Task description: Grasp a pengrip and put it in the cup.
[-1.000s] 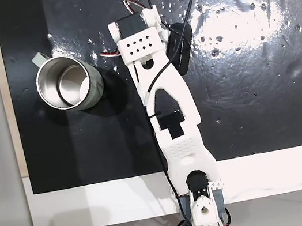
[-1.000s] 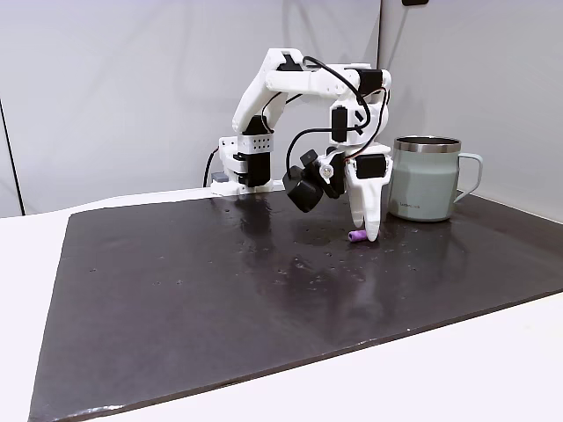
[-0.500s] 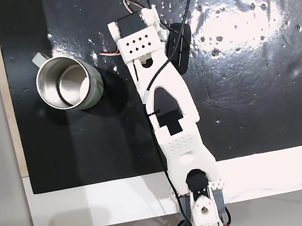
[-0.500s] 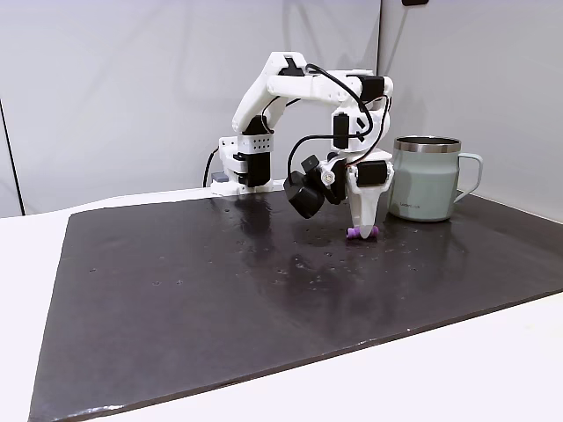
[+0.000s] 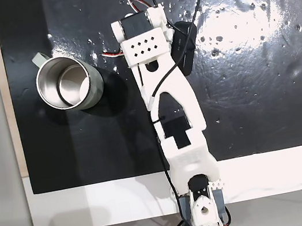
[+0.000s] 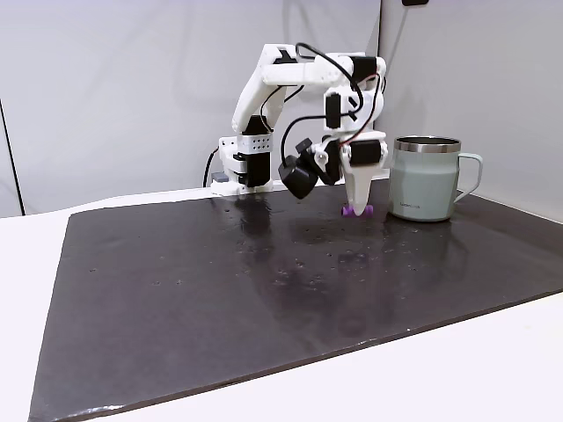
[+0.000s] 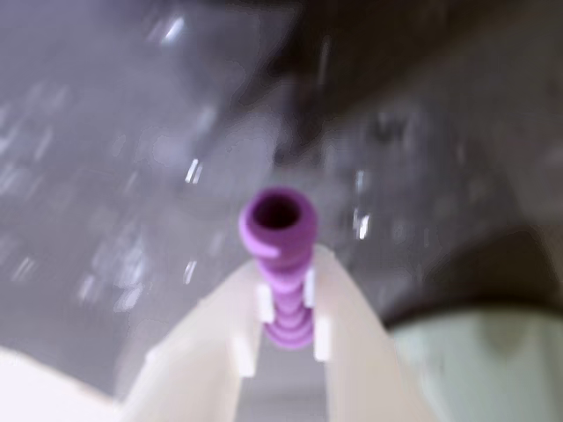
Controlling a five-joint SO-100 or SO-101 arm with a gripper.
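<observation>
The hand [image 6: 357, 209] pinches the purple pengrip [image 7: 280, 264] above the dark surface [image 6: 264, 290], just beside the cup [image 6: 425, 179]

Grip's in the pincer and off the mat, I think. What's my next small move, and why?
Probably keep lifting before swinging toward the cup. In a fixed view the pincer holds the purple grip clear of the mat, but well below the cup rim. The wrist view shows the grip clamped between the fingers.
</observation>
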